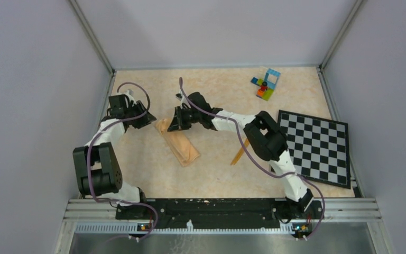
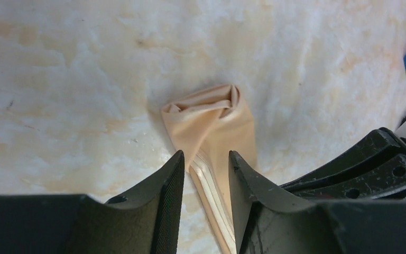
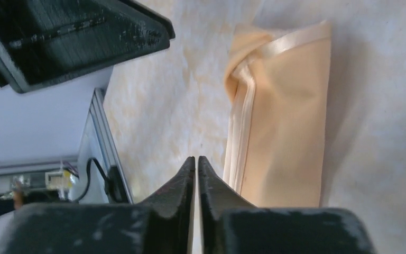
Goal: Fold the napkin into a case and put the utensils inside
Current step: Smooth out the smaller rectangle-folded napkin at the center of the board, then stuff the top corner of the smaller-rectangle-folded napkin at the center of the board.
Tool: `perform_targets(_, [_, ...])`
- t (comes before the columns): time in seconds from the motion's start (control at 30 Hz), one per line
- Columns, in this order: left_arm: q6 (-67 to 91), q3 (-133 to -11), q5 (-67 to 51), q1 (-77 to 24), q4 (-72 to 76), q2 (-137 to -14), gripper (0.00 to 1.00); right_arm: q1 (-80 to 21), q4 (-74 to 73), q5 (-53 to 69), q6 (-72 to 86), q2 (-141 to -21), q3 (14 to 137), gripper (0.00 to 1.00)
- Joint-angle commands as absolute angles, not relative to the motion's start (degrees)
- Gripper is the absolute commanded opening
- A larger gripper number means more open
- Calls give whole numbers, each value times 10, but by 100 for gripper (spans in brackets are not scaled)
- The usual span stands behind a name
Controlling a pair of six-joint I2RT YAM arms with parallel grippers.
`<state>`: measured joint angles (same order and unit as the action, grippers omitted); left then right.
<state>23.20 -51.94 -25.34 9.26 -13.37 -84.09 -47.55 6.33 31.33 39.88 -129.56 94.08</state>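
Napkin (image 1: 179,142): peach-tan cloth, folded into a narrow flat band on the table (image 1: 217,177). It lies on a diagonal, far end toward the left arm, near end toward the table's centre.
Napkin, far end: bunched and rumpled, with layers curling open in the left wrist view. The rest lies flat, with stacked hems showing along one long edge.
Left gripper (image 2: 205,161): released, jaws standing apart. It is at the far end of the band, and the cloth's hemmed edge shows through the gap between the fingers (image 2: 170,180). Contact with the cloth cannot be told.
Right gripper (image 3: 196,168): clenched to a hairline gap, with nothing seen between the tips. It is above the band's far end. Contact with the cloth cannot be told.
Grippers, relation: close together at the band's far end, the left one on the left and the right one on the right. Each shows in the other's wrist view as a black body.
Utensils (image 1: 240,151): thin orange pieces flat on the table, right of the napkin and apart from it. The right arm's elbow partly covers them. Spoon and knife cannot be told apart.
Checkered board (image 1: 317,145): black and white, flat at the table's right side.
Toy bricks (image 1: 266,84): multicoloured cluster at the far right, well apart from the napkin.
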Motion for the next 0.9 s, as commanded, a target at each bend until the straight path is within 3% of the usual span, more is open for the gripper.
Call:
perform_targets(0.0, [240,-551,-246,95,-125,-898,42,-475,78,293,458,-1364,1032,0])
perform_targets(0.1, [242,-560,-233,95,-114,-936,39,-475,68,269,470,-1390,1070,0])
perform_targets(0.23, [244,-556,-223,93,-99,-967,23,-475,54,259,479,-1417,1102,0])
perform_targets(0.73, [259,-532,-214,53,-70,-966,20,-480,42,238,497,-1491,1166,0])
perform_targets(0.87, [263,-524,-209,43,-69,-955,24,-482,28,231,497,-1517,1205,0])
